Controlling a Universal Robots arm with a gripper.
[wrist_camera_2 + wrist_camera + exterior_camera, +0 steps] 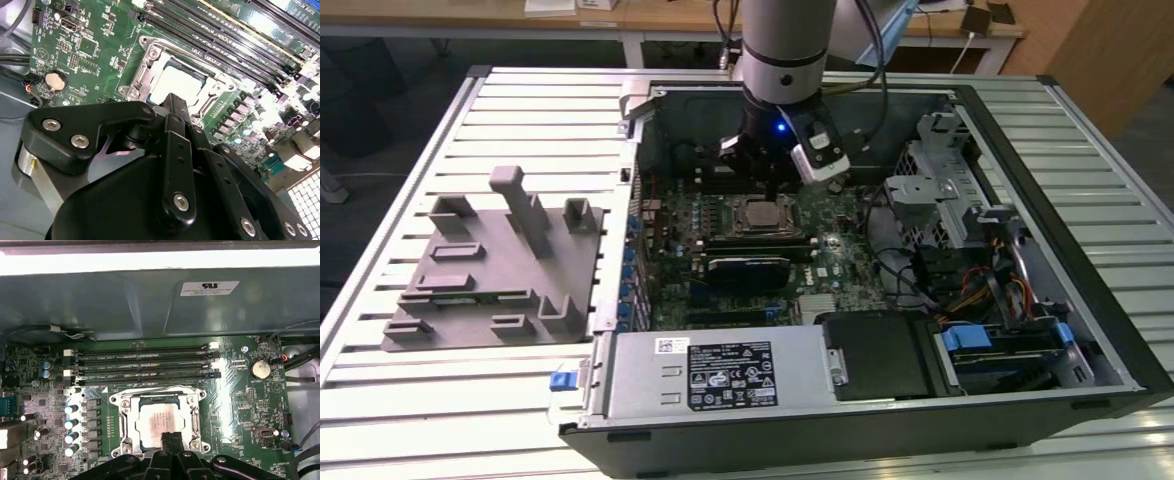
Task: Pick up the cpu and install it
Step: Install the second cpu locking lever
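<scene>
cpu [161, 424]: sitting flat in the motherboard socket [125, 426], pale metal top up, framed by the silver bracket; also visible in the second wrist view [172, 82] and the exterior view [762, 214]

gripper [171, 436]: hanging right over the near edge of the cpu, fingers [166, 440] pressed together with no gap and nothing between them

motherboard [240, 400]: green, lying inside the opened pc case [1067, 330]

memory slots [142, 360]: four long rows beside the socket, toward the case wall

gray fixture block [494, 265]: on the slatted table [400, 400], to the exterior view's left of the case
</scene>
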